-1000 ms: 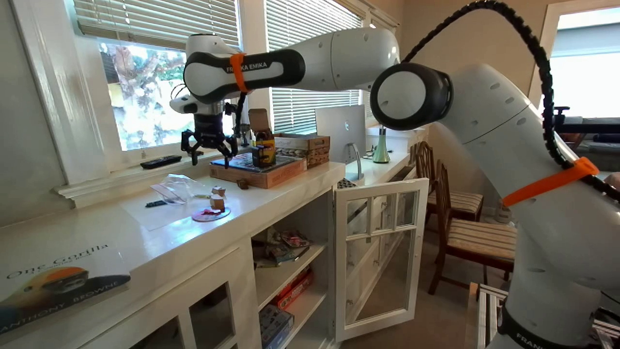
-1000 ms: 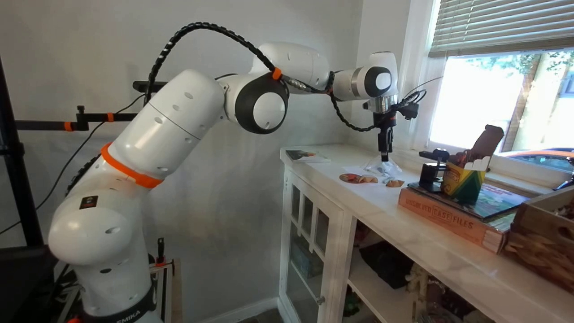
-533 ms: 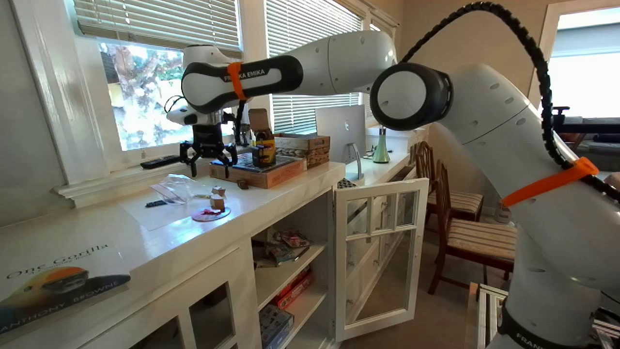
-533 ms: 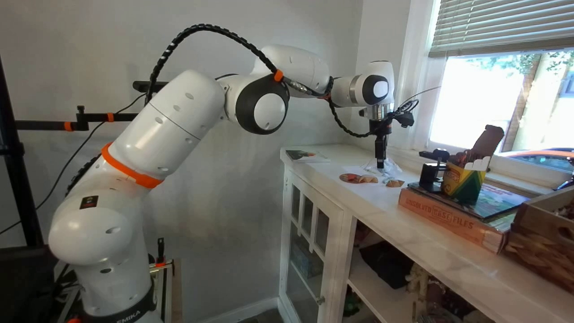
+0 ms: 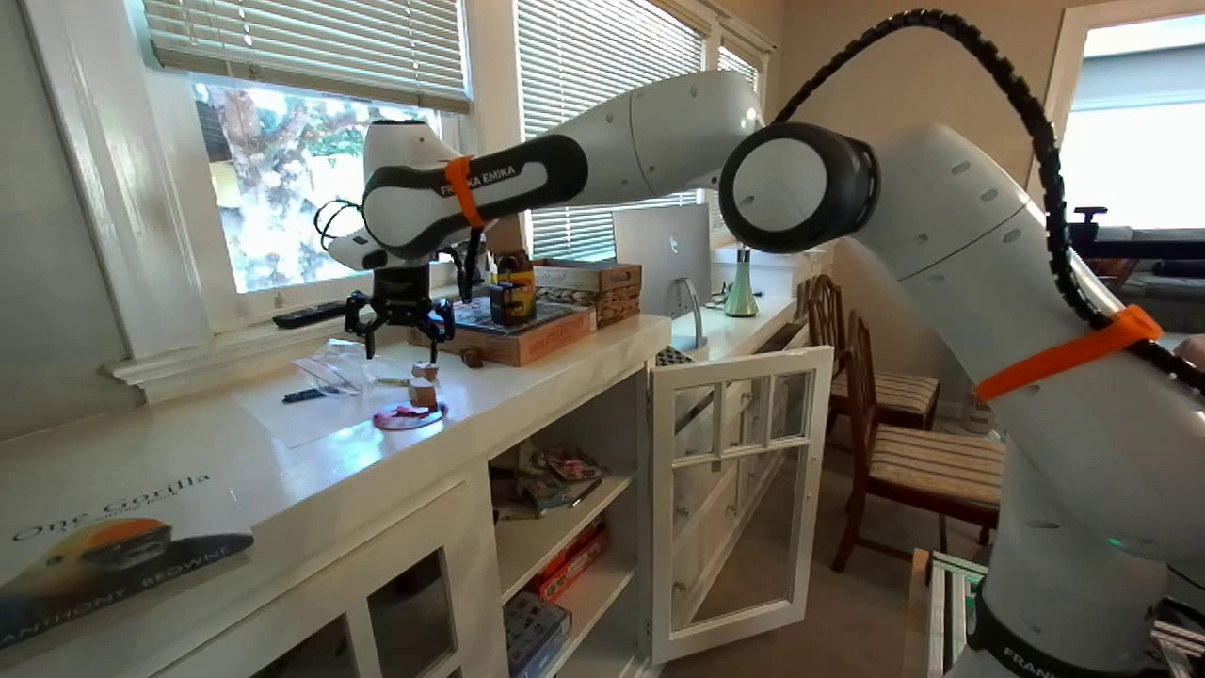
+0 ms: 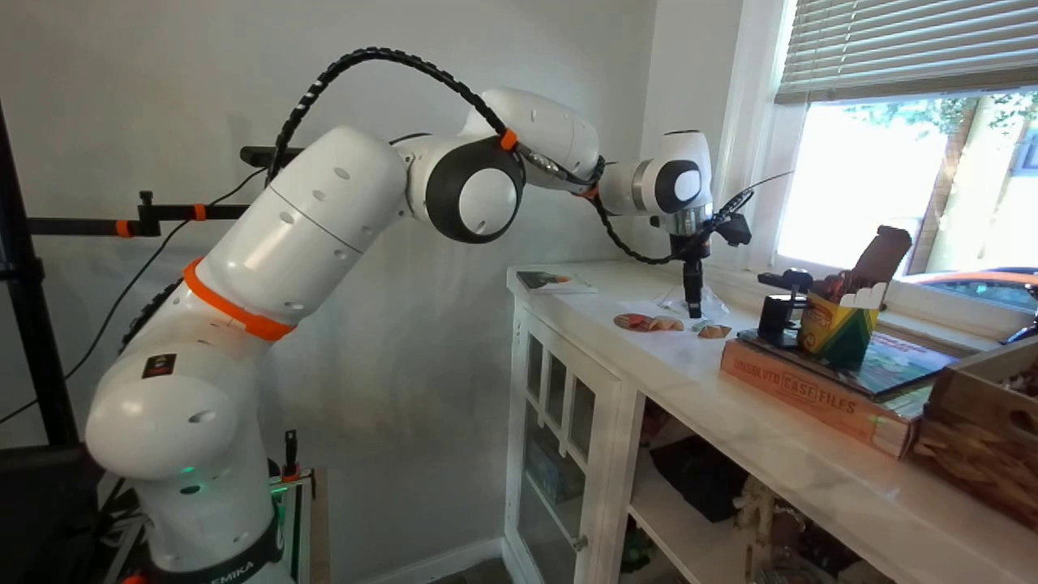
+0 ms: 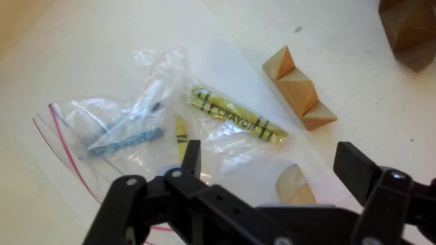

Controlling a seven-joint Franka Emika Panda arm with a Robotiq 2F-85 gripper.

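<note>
crayon bag (image 7: pixel 168 109) and wooden pieces (image 7: pixel 299 92) lie below the gripper (image 7: pixel 269 151), whose jaws stand wide apart.

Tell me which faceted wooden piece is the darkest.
The upper-right piece, cut off by the wrist view's edge: dark brown; the middle piece and lower piece are light tan.

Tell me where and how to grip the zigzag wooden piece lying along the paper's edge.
Grip the wooden piece at its middle segment, from above. Its side facing the paper looks straight, the opposite one notched, so the open gripper should probably turn to close across the piece's width, clear of the notches.
</note>
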